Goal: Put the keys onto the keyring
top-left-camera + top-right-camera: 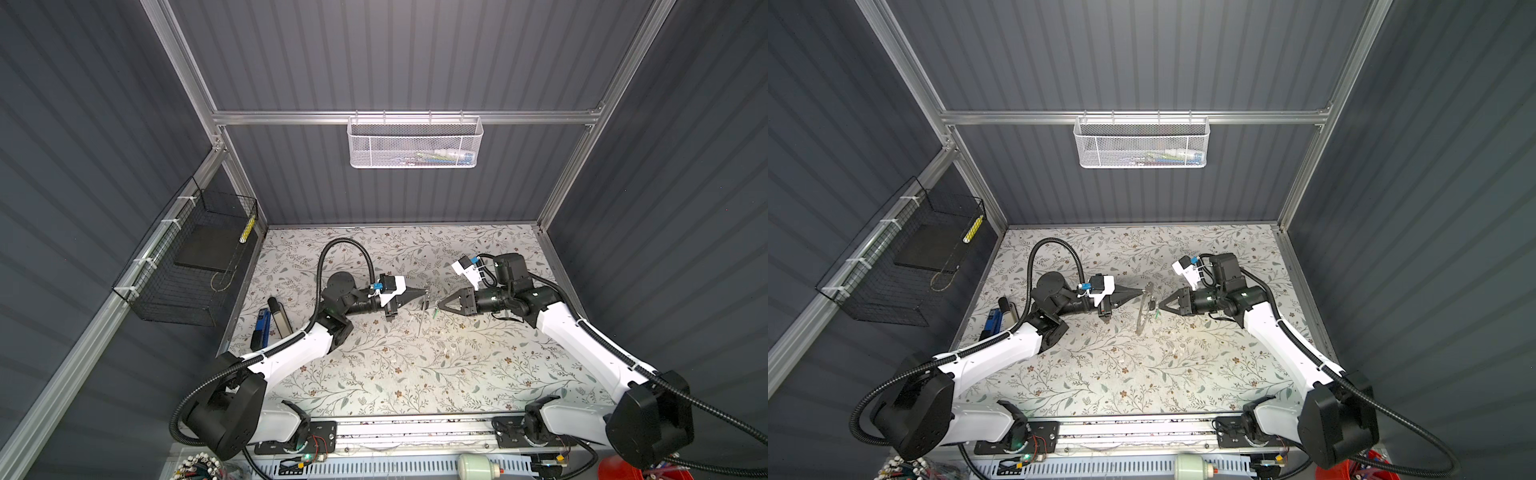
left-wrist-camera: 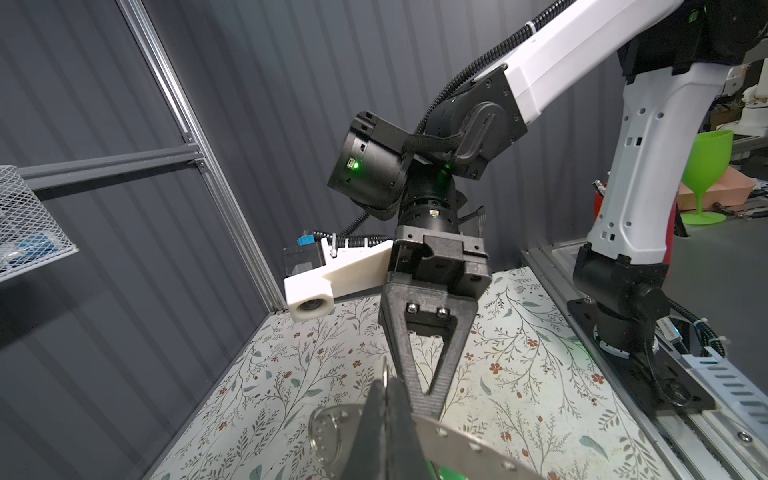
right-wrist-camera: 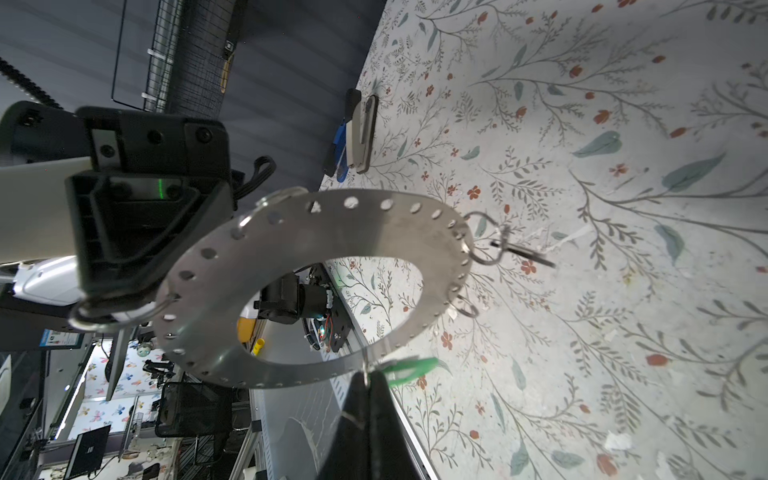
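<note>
In both top views the left gripper (image 1: 424,292) was clenched on the rim of the keyring (image 1: 421,316). It held the plate on edge above the table (image 1: 374,365), so the plate read only as a thin sliver. The right gripper (image 1: 440,308) faced it, clamped shut at the opposite face with the green key tag (image 1: 435,314) at its tip. The left wrist view showed what those hid: the left gripper's fingers (image 2: 374,419) closed flat across the plate, and the right gripper's tip meeting the plate's edge just behind. The pinch itself lay out of sight there. Only the right wrist view gave the plate face-on, with its rim holes. It showed the tag pinched right at the rim and a dark, blurred key (image 3: 524,252) dangling from a wire loop (image 3: 487,262) on the far rim. Whether the tag's wire had passed through a hole could not be told. The step looked like threading that tag. Done well, the left arm would hold the plate dead steady while the right turned the wire along its own curve in small wrist moves, never tugging hard enough to twist the plate.
</note>
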Controlling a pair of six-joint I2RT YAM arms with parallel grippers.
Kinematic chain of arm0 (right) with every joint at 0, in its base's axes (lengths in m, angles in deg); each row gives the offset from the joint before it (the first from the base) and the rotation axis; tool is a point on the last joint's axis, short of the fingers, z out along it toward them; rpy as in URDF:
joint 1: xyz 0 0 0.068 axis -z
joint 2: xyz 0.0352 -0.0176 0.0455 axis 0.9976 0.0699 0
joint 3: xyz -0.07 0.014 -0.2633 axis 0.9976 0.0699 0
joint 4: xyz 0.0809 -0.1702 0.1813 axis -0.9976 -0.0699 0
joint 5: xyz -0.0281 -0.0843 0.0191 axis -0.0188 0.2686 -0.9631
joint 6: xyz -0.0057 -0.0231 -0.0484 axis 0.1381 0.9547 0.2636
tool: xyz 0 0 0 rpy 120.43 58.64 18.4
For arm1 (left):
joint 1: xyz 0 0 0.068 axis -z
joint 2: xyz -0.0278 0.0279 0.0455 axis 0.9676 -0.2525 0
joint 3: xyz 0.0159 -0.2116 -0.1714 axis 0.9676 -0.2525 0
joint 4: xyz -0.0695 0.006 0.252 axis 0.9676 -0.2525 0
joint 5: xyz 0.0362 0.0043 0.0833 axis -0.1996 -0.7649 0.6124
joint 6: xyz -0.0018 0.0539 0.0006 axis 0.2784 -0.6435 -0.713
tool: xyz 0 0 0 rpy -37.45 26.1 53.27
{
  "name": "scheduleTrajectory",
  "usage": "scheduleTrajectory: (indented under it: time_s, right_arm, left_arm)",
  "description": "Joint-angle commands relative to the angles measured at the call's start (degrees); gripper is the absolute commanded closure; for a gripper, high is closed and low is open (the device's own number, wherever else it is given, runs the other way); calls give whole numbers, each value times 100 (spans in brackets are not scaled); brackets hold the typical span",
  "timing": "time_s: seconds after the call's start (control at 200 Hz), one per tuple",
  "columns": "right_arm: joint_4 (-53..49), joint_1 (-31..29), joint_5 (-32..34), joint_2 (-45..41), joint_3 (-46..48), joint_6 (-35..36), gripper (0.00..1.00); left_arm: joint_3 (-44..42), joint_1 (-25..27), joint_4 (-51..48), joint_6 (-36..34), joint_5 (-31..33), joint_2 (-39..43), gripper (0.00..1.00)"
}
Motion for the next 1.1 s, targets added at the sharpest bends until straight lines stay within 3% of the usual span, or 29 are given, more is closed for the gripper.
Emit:
scheduleTrajectory:
  time_s: [0.0, 0.18, 0.465, 0.595, 0.725, 0.85, 0.981, 1.096]
  right_arm:
    - [-601, 4, 636, 248, 129, 161, 100]
    - [-393, -17, 1292, 663, 627, -94, 100]
    - [-332, -23, 1883, 1772, 576, -48, 99]
    - [-421, -24, 2283, 1846, 465, 90, 83]
    - [-243, -43, 2540, 1209, 567, 420, 63]
    - [59, -286, 2697, 83, 851, 1132, 54]
    - [613, -574, 2373, -975, 1184, 1985, 51]
    - [1721, -685, 1871, -1822, 1718, 2377, 53]
  left_arm:
    - [162, -30, -1, -176, -157, 177, 100]
    - [179, -31, -644, -560, -248, 337, 100]
    - [159, -31, -1029, -694, -292, 494, 100]
    - [132, -30, -1044, -671, -281, 505, 100]
    - [168, -37, -1042, -638, -292, 498, 100]
    - [208, -30, -999, -573, -306, 464, 100]
    - [288, -38, -958, -440, -428, 420, 100]
    - [387, -40, -900, -240, -608, 368, 100]
